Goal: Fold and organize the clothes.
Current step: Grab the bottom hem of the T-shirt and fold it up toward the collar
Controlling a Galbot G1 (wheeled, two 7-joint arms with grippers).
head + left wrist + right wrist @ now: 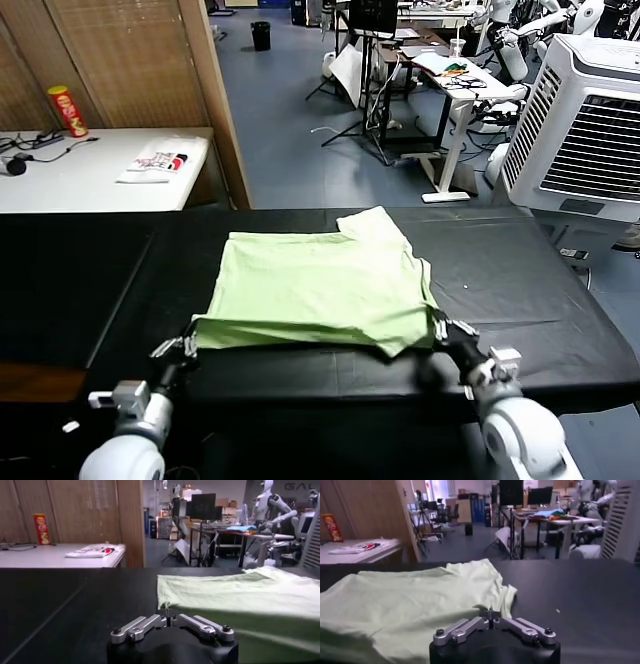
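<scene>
Black cloth covers the long table (90, 270), with a lab of desks, monitors and other robots beyond it and a white side table (60, 180) off to the robot's left. On the cloth, roughly centred, lies the pale green shirt (315, 290), spread flat with its long axis running left to right across the table and a sleeve or collar end bunched at the far right.

Both arms reach in low from the near edge. The left gripper (190, 343) sits at the shirt's near left corner and the right gripper (440, 325) at its near right corner — each jaw pair drawn together, and each appears pinched on the hem, which looks slightly lifted along that near edge. So the shirt lies straight ahead of both pincers, stretching away from them toward the far side; neither arm is nearer than the other. Any fold, I judge, would carry this near edge forward over the body of the cloth.

The head view gives the whole outline and both corners at once. The left wrist view shows the left gripper (170, 621) closed at a thread-thin corner of fabric (235, 595), while the right wrist view shows the right gripper (491, 619) with the shirt (420, 605) rumpled close in front — detail of the pinch itself stays hard to confirm.
</scene>
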